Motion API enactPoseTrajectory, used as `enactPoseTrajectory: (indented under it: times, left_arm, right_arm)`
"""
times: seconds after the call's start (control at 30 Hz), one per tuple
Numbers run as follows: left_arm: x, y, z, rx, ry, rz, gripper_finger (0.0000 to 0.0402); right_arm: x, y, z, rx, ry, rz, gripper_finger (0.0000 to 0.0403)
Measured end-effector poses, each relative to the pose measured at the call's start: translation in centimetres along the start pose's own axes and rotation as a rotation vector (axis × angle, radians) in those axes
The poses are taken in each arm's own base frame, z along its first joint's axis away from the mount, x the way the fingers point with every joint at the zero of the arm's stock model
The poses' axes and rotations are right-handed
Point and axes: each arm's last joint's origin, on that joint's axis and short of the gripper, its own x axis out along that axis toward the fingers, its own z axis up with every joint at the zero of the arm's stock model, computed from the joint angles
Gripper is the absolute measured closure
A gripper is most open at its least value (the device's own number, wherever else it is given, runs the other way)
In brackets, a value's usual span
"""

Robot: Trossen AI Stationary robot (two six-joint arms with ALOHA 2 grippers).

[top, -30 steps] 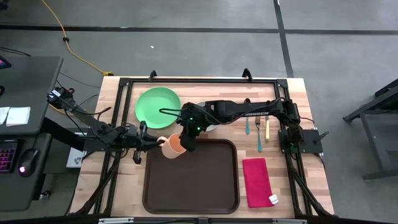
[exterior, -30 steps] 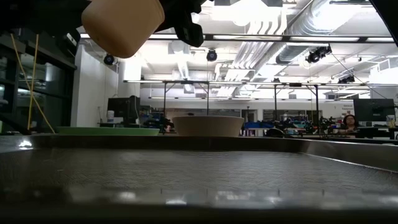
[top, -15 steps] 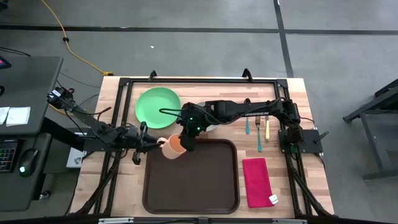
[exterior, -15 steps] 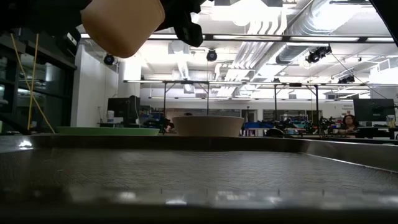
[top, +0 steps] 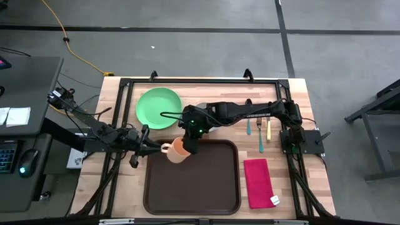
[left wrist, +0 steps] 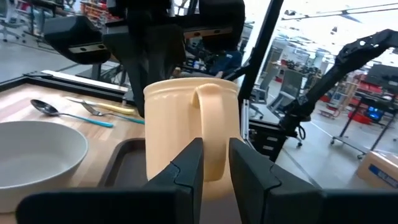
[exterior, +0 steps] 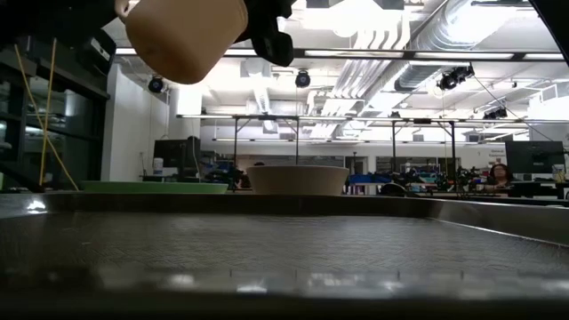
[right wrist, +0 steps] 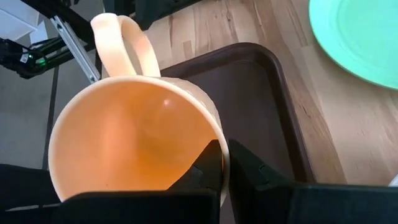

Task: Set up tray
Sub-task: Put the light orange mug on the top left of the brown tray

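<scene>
An orange-cream cup point(top: 179, 150) hangs above the far left corner of the dark brown tray point(top: 192, 187), with my right gripper point(top: 189, 145) shut on it. In the low view the cup point(exterior: 182, 36) is high above the tray floor point(exterior: 284, 249) and tilted. My left gripper point(top: 154, 148) points level at the cup from the table's left. It is open, and the cup's handle point(left wrist: 209, 118) shows right at the gap between its fingertips. My right gripper pinches the cup's rim point(right wrist: 219, 144) on the side opposite the handle point(right wrist: 124, 43), one finger inside the cup and one outside. It comes slanting down from the table's far right. The cup hangs tilted, clear of the tray. My left gripper: I cannot tell whether its fingertips touch the handle.
A green plate point(top: 159, 107) lies at the far left and a white bowl point(left wrist: 37, 155) beside it, partly under the right arm. A spoon point(top: 249, 128), a fork point(top: 260, 136) and a knife point(top: 269, 130) lie at the far right. A red napkin point(top: 257, 182) lies right of the tray.
The cup has shifted a little toward the table's right and near edges in my right gripper, and tilted slightly more. My left gripper's hand has swung a little, its fingertips toward the near edge, and the handle now stands slightly farther from it.
</scene>
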Motion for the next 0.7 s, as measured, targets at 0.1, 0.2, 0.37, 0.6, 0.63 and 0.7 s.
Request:
enactPoseTrajectory:
  times: [0.1,0.2,0.37,0.6,0.63,0.7]
  left_arm:
    - [-0.1,0.0,0.0,0.003,0.012,-0.021,0.0298]
    - [-0.3,0.0,0.1,0.003,0.016,-0.044,0.0298]
    - [-0.6,0.0,0.0,-0.005,0.049,-0.104,0.0298]
    - [-1.3,0.2,-1.2,-0.13,0.23,-0.187,0.0298]
    - [-1.4,0.2,-1.4,-0.15,0.262,-0.192,0.0298]
    - [-1.6,0.4,-1.9,-0.187,0.326,-0.192,0.0298]
  right_arm:
    - [0.0,0.2,-0.2,-0.01,0.009,-0.021,0.0402]
    - [0.1,0.3,-0.4,-0.022,0.014,-0.034,0.0402]
    - [0.2,1.0,-0.7,-0.049,0.016,-0.037,0.0402]
    - [0.5,2.3,-1.3,-0.075,0.015,-0.052,0.0402]
    - [0.5,2.5,-1.3,-0.078,0.013,-0.057,0.0403]
    - [0.4,2.7,-1.3,-0.083,0.005,-0.058,0.0403]
